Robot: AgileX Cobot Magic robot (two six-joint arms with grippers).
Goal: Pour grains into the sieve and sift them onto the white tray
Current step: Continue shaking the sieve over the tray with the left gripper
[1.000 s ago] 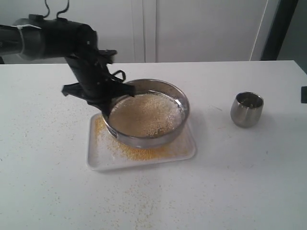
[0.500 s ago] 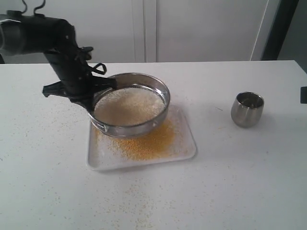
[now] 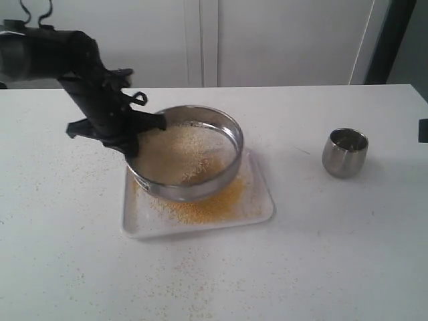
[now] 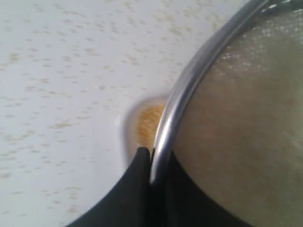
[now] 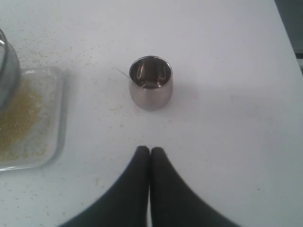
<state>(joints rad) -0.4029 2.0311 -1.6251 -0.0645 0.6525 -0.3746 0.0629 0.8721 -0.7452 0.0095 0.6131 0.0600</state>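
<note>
A white counter point(image 3: 334, 261) is carrying the white tray point(image 3: 262, 200). Over it, the left claw point(image 3: 136, 142) is gripping the sieve point(image 3: 194, 190) by the left side of its rim. The left wrist view is showing the two dark fingers point(image 4: 137, 184) pinching the steel rim, one inside the ring and one outside.

The sieve is hanging over the left and middle of the tray and seems to be lifted a little and slightly tipped. Pale grains point(image 3: 184, 150) are lying on the mesh inside it. Finer golden ones are spreading across the tray below and just to the right of the ring.

The right claw point(image 5: 150, 153) is hovering shut and holding nothing, above bare counter near a small steel cup point(image 3: 344, 152). The cup is standing upright, well to the right of the tray.

The pouring looks finished, and the sifting seems to be the step in hand. The next move probably calls for gentle side-to-side shaking with the sieve level and fully above the tray, since stray grains are already dotting the counter around it.
</note>
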